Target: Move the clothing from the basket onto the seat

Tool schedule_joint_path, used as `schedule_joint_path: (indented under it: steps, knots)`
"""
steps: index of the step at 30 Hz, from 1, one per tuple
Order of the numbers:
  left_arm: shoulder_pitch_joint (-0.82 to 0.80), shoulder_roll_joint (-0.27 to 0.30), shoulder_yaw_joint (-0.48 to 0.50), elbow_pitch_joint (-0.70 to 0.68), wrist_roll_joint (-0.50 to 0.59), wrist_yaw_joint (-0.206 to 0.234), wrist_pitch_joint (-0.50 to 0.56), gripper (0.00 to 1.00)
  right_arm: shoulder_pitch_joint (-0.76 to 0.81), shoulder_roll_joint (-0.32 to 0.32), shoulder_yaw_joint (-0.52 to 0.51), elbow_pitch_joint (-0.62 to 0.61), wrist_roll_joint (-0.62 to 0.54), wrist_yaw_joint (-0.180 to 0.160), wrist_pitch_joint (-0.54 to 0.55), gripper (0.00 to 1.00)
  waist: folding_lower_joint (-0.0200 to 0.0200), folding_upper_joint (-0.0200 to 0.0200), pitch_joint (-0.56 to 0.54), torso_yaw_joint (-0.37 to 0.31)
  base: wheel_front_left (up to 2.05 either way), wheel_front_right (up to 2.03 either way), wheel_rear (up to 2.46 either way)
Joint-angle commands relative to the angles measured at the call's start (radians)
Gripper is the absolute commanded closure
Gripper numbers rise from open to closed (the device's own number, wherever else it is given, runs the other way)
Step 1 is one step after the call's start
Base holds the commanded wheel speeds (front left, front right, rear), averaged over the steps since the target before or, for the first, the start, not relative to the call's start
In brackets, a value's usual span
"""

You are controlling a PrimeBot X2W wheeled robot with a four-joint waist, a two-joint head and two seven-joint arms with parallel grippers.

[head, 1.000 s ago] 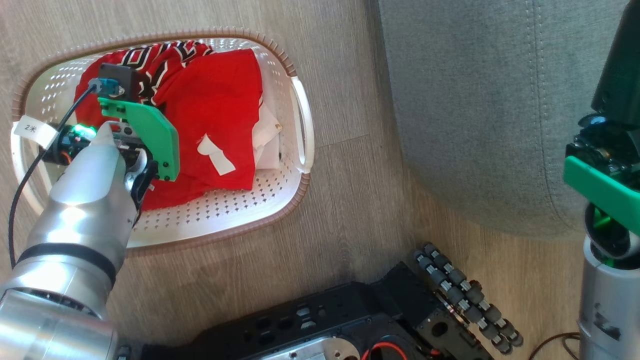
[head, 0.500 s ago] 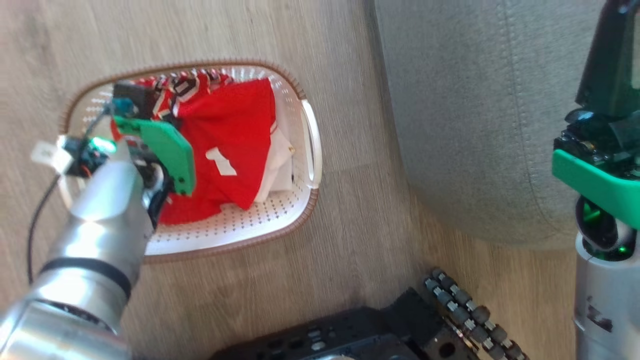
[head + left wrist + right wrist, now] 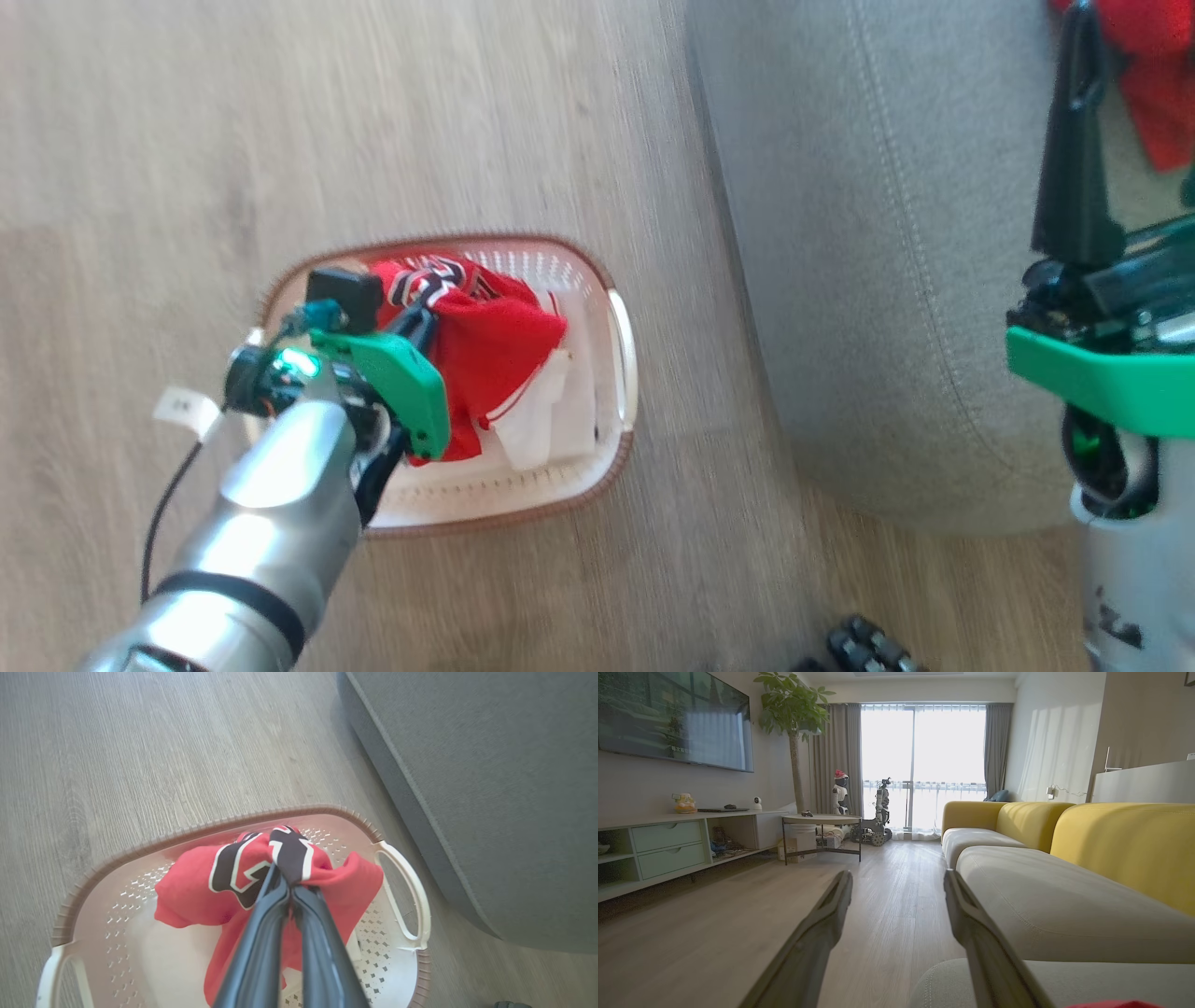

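Left fingers [image 3: 261, 938] are clamping the red jersey [image 3: 233, 872], right fingers [image 3: 822, 933] gaping empty; it should be rising clear of the basket [image 3: 187, 833] before swinging right to the seat [image 3: 490, 788].

The left arm [image 3: 271, 532] rises from the lower left of the head view, its silver forearm slanting up and to the right, with a green plate [image 3: 401, 392] and a lit green light at the wrist. The left gripper [image 3: 285, 884] has its two dark fingers pressed together, the tips pinching a fold of the clothing [image 3: 233, 872]. The right arm [image 3: 1130, 579] stands at the head view's right edge, forearm upright, with a green bracket [image 3: 1092, 383] at the wrist. The right gripper [image 3: 897, 875] points forward, its fingers spread wide apart.
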Motion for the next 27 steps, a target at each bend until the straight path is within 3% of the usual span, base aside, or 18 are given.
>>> schedule_joint_path:
  steps: [1, 10, 16, 27]
  knots:
    - [0.016, 0.018, 0.011, -0.024, -0.009, -0.006, -0.013, 1.0, 0.028, -0.009, 0.022, -0.025, 0.009, 0.007, -0.005, 0.0, 0.0, -0.0001, -0.088, 0.04, 0.0, 0.0, 0.0]
    - [0.098, 0.041, -0.025, -0.171, -0.062, -0.006, -0.033, 1.0, 0.121, -0.032, 0.037, 0.049, 0.036, 0.007, -0.005, 0.0, 0.0, -0.0001, -0.275, 0.093, 0.0, 0.0, 0.0]
    - [0.133, 0.074, 0.007, -0.312, -0.032, -0.001, -0.034, 1.0, 0.168, -0.04, 0.053, 0.082, 0.053, 0.007, -0.003, 0.0, 0.0, -0.0001, -0.374, 0.115, 0.0, 0.0, 0.0]
    - [0.149, 0.15, 0.039, -0.633, 0.002, 0.077, 0.008, 1.0, 0.252, -0.032, 0.105, 0.125, 0.078, 0.007, 0.005, 0.0, 0.0, -0.0001, -0.48, 0.128, 0.0, 0.0, 0.0]
